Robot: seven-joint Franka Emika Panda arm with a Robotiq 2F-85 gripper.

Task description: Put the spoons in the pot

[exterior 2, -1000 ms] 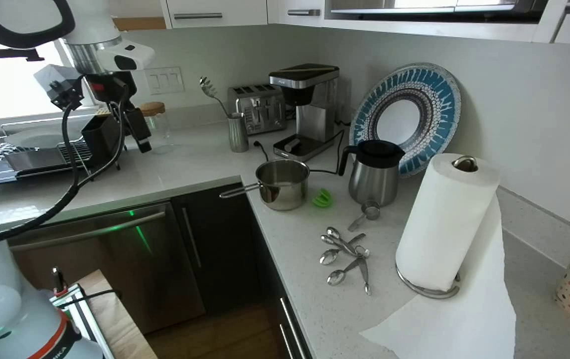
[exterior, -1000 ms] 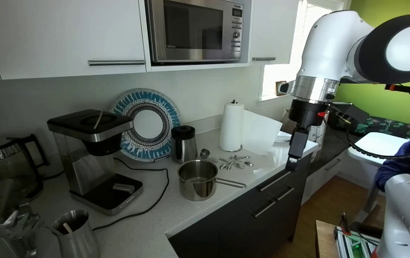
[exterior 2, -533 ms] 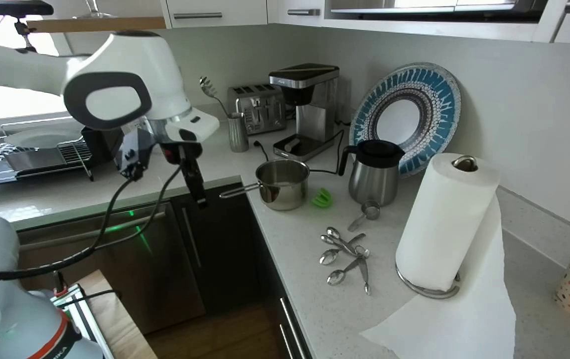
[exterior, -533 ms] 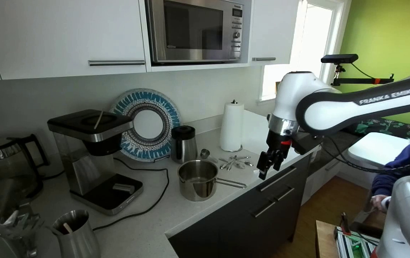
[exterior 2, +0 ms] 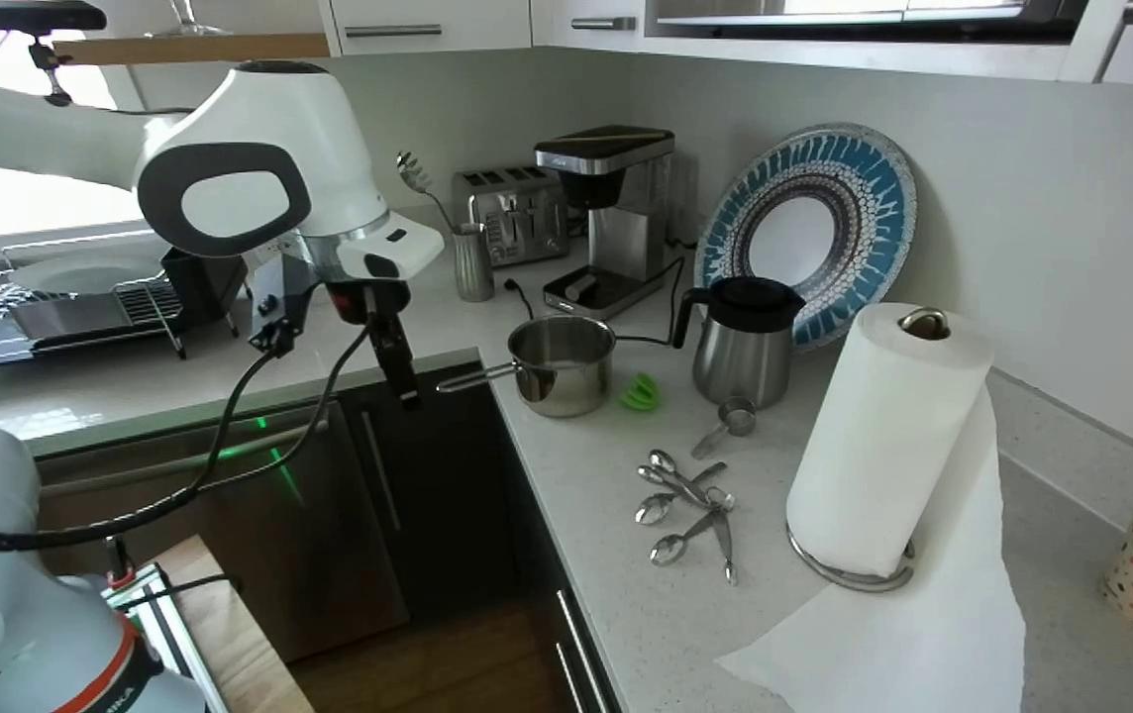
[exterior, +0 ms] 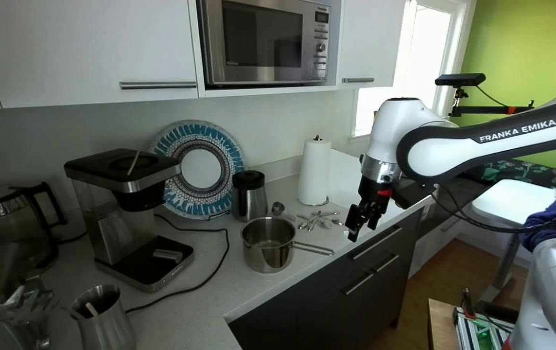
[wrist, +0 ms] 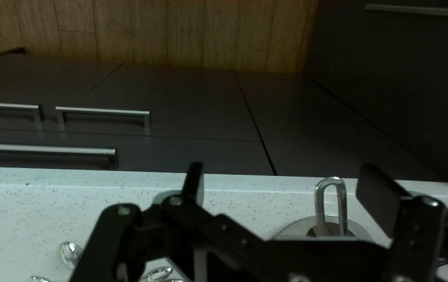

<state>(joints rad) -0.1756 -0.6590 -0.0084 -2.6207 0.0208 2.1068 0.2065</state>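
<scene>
The silvery spoons lie in a crossed pile on the white counter in both exterior views [exterior: 313, 223] [exterior 2: 669, 551]. A few spoon bowls [wrist: 71, 253] also show at the lower left of the wrist view, partly behind the gripper. The shiny steel pot [exterior: 268, 253] [exterior 2: 566, 381] stands upright near the counter's front edge, its wire handle pointing out over the edge. In the wrist view the pot's handle [wrist: 320, 207] shows between the fingers, below them. My gripper [exterior: 362, 232] [exterior 2: 410, 396] [wrist: 280, 172] is wide open and empty, above the counter's front edge near pot and spoons.
A measuring scoop [exterior 2: 737, 418] and a green object [exterior 2: 641, 393] lie near the pot. A steel jug with black lid [exterior: 249, 197], a paper towel roll [exterior: 315, 172], a coffee machine [exterior: 127, 214] and a patterned plate [exterior 2: 874, 248] stand behind. Dark drawers [exterior: 326, 296] are below.
The arm has swung in to the counter, bringing the gripper lower and nearer the pot and spoons, and turned it. In the last half second it has moved only slightly. Spoons and pot have not moved.
</scene>
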